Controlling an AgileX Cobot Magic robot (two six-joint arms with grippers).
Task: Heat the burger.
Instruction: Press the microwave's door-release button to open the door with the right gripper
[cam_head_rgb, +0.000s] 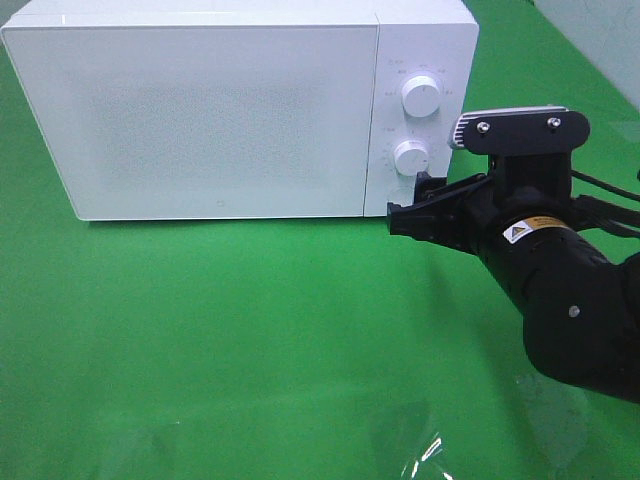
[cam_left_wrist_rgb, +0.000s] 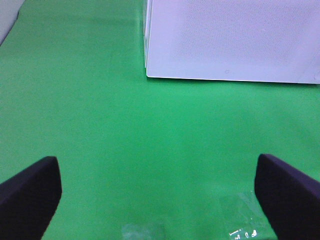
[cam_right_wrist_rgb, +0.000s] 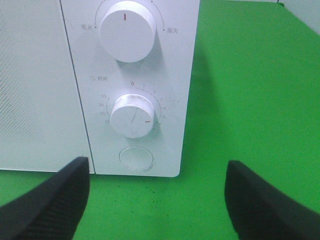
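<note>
The burger is out of view in every frame. A white microwave (cam_head_rgb: 200, 110) stands at the back of the green cloth with its door shut. My right gripper (cam_head_rgb: 405, 215) is open, just in front of the control panel's lower end. In the right wrist view its fingers (cam_right_wrist_rgb: 50, 200) stand wide apart, the gripper (cam_right_wrist_rgb: 155, 210) facing the timer knob (cam_right_wrist_rgb: 132, 114) and the round button (cam_right_wrist_rgb: 136, 158) below it. The knob's red mark points to the right of 0. My left gripper (cam_left_wrist_rgb: 160, 200) is open and empty over bare cloth, apart from the microwave (cam_left_wrist_rgb: 230, 40).
The upper power knob (cam_head_rgb: 421, 97) and the timer knob (cam_head_rgb: 411, 157) sit on the panel at the microwave's right. A shiny patch of clear film (cam_head_rgb: 430, 455) lies on the green cloth near the front edge. The left arm is not seen in the high view.
</note>
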